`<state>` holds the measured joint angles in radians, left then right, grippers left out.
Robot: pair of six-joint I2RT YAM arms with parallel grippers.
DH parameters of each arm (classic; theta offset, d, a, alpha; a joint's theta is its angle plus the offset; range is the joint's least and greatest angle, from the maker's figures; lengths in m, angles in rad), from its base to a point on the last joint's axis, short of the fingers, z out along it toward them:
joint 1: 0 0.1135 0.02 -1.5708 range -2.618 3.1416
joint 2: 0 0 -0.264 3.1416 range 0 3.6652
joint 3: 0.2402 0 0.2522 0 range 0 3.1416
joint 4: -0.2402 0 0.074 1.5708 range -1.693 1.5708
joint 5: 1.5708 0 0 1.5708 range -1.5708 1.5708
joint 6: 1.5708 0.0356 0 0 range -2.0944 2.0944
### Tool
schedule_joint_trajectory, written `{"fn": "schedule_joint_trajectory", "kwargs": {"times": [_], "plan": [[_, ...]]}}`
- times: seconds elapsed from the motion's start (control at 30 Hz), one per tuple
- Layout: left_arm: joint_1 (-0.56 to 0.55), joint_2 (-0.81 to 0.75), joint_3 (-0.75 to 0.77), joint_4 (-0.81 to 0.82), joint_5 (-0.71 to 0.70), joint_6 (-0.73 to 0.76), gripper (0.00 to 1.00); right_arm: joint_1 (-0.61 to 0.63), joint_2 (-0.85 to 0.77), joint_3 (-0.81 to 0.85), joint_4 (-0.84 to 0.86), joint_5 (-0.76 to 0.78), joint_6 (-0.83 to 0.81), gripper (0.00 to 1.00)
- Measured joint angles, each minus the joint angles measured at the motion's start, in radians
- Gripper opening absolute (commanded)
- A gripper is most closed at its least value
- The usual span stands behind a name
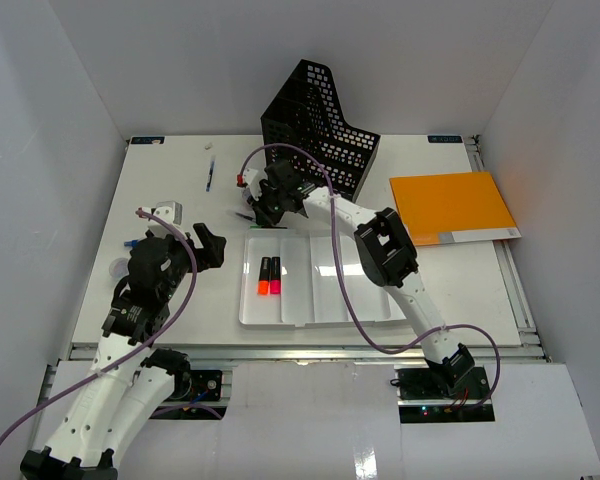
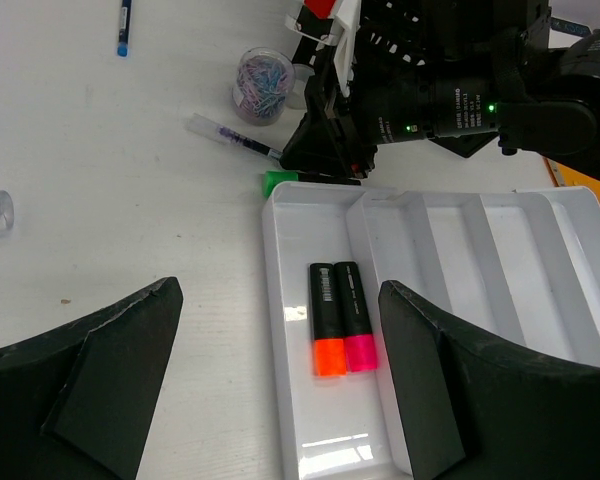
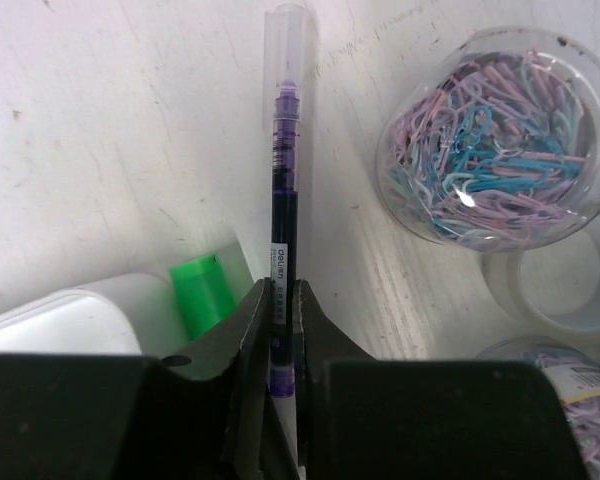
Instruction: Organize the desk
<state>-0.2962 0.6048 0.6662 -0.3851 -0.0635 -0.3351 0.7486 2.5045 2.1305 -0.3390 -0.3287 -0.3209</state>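
Desk point(image 1: 460, 280) fills the middle of the top view, white walls round it, and it's only half sorted imo. Right pincer point(image 3: 283, 300) is pinched onto the purple pen point(image 3: 283, 190), which lies flat on the desk just beside the green highlighter point(image 3: 202, 295) and near the paper-clip jar point(image 3: 500, 140). Gripping one end probably lets it lift clear of both. That arm reaches long toward upper centre, past the white tray point(image 2: 272, 330). Left pincer point(image 2: 280, 340) hangs wide open and empty just outside the tray's left end, where the orange and pink highlighters point(image 2: 342, 320) lie side by side. That arm is folded at lower left.
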Motion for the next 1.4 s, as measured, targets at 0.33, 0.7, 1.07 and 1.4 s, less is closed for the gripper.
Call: {"fn": "schedule_joint_trajectory", "kwargs": {"times": [0.33,0.7,1.07,1.4], "plan": [[0.0,-0.004,0.0,0.001,0.0,-0.001,0.91,0.001,-0.083,0.032,-0.009,-0.052,0.092,0.08],[0.0,-0.026,0.0,0.001,-0.001,-0.003,0.91,-0.014,-0.399,-0.261,0.01,-0.142,0.176,0.08],[0.0,-0.053,-0.004,0.005,0.004,-0.006,0.91,-0.029,-0.914,-1.058,0.179,-0.09,0.303,0.08],[0.0,-0.067,-0.004,0.005,0.007,-0.006,0.91,-0.029,-1.056,-1.276,0.296,0.071,0.471,0.08]]}}
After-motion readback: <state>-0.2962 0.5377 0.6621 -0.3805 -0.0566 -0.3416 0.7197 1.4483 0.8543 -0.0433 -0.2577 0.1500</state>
